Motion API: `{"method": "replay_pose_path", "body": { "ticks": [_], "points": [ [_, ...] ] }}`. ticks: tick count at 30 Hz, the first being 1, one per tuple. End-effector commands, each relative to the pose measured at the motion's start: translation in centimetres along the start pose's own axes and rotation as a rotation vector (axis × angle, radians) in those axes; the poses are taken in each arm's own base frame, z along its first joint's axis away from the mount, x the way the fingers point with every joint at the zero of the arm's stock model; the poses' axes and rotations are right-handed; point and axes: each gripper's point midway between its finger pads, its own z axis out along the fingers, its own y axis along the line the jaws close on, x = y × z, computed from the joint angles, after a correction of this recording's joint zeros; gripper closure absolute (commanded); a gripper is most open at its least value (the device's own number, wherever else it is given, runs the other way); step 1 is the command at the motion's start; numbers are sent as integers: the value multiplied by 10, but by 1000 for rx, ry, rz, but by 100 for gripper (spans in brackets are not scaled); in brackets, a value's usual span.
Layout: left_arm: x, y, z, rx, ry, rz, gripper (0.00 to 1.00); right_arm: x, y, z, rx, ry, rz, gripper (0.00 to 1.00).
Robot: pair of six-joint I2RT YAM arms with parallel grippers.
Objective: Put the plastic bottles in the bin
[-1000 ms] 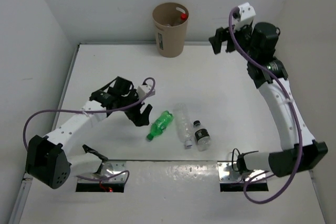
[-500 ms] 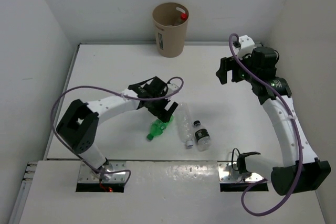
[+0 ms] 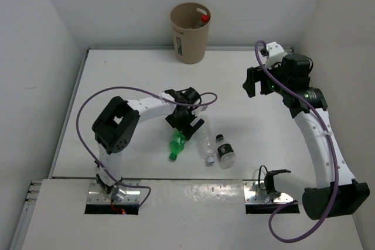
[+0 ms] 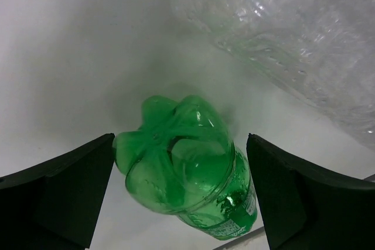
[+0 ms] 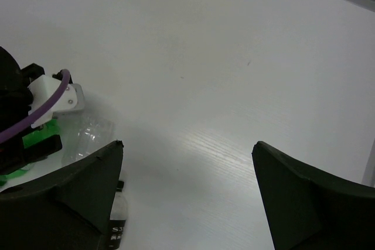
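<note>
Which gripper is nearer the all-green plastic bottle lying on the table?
Left. The left gripper straddles the green plastic bottle, jaws open; the right gripper hovers far off, rightward.

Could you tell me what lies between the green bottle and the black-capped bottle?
A clear bottle lies on its side between them, seen in the top view.

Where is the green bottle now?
Top view: the green plastic bottle lies front-centre, left of a clear plastic bottle, between the open fingers of the left gripper.
</note>
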Motion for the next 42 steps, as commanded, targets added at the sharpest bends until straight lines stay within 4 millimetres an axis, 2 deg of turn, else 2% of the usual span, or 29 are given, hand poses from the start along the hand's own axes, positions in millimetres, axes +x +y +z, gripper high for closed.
{"method": "replay_pose_path", "body": {
  "ticks": [1,5,6,7,10,13,14,15,17,18,20,21,23,24,25,27,28,30,31,33,34,36,37,39,40,41,42],
  "points": [
    [1,-4,-5,8,38,28,1,-8,0,-5,1,-38,-15,10],
    [7,-6,-6,45,72,12,4,-7,-1,-3,0,-36,-15,11],
    [4,-7,-8,63,62,3,5,-6,-1,-3,0,-34,-12,11],
    [10,-9,-6,75,89,0,5,-5,-1,-3,0,-33,-12,11],
    [8,-5,-8,95,98,-24,7,-6,0,-2,-4,-39,-14,11],
    [-3,-5,-17,111,77,-13,14,-4,0,-2,-6,-37,-13,13],
    [-10,-3,-21,119,58,-21,18,-5,0,-2,-2,-39,-14,13],
    [-23,2,-30,124,24,-14,29,-3,0,-1,-5,-33,-17,14],
    [-41,5,-40,127,-29,-6,36,-4,0,-3,-6,-37,-23,14],
    [-59,11,-55,119,-87,-2,45,-4,0,-3,-4,-38,-23,14],
    [-78,17,-68,110,-144,5,51,-4,1,-3,-10,-37,-26,14],
    [-91,20,-82,104,-182,3,59,-4,1,-3,-10,-37,-25,16],
    [-102,21,-92,100,-205,29,68,-4,0,-2,-7,-37,-27,17],
    [-107,22,-94,97,-213,44,79,-5,0,-3,-5,-40,-27,17],
    [-123,28,-110,76,-270,44,84,-4,0,-3,-6,-37,-26,17],
    [-142,37,-131,38,-340,57,91,-4,1,-1,-10,-37,-29,17],
    [-168,53,-163,-16,-458,48,91,-4,0,-1,-9,-37,-27,17],
    [-196,68,-212,-77,-624,54,91,-2,1,0,-12,-37,-28,17],
    [-219,76,-241,-119,-750,75,91,-1,0,0,-9,-34,-26,17],
    [-242,87,-297,-192,-918,126,91,-2,0,2,-12,-33,-26,17],
    [-258,95,-333,-280,-1028,162,91,-4,1,2,-15,-38,-25,18],
    [-270,107,-376,-372,-1166,148,94,-2,0,5,-14,-24,-19,18],
    [-285,109,-402,-417,-1291,154,94,-3,-1,6,-16,-25,-18,18],
    [-290,125,-430,-500,-1397,128,94,-3,-2,9,-15,-19,-15,18],
    [-299,133,-426,-514,-1421,123,94,-2,-2,10,-16,-16,-14,18],
    [-305,142,-453,-558,-1518,110,94,-3,-2,11,-18,-15,-8,18],
    [-311,148,-458,-562,-1555,95,96,-2,-2,13,-21,-12,-6,19]
  ]
}}
